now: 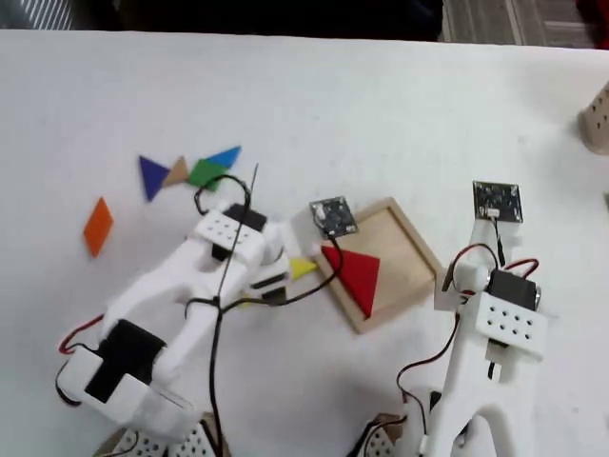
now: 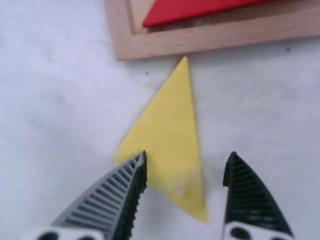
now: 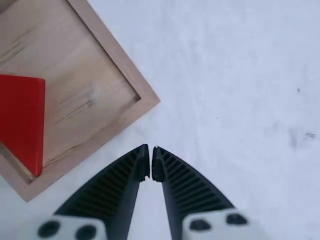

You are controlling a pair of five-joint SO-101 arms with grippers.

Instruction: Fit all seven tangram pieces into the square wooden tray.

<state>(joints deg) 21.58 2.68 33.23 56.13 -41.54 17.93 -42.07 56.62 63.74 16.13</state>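
Note:
The yellow triangle (image 2: 170, 135) lies flat on the white table, its tip just short of the square wooden tray's rim (image 2: 210, 42). My left gripper (image 2: 186, 167) is open, its two fingers straddling the triangle's wide end. A red triangle (image 1: 357, 276) lies inside the tray (image 1: 407, 257), against its left side. My right gripper (image 3: 151, 165) is shut on nothing, low over the table just off a tray corner (image 3: 145, 100). To the far left lie an orange parallelogram (image 1: 97, 226) and a cluster: purple triangle (image 1: 150, 176), tan triangle (image 1: 177, 171), green piece (image 1: 206, 172), blue triangle (image 1: 226, 155).
A light wooden object with holes (image 1: 598, 119) stands at the table's right edge. Cables run from both arms toward the front edge. Open white table stretches behind the tray and between tray and right arm (image 1: 495, 324).

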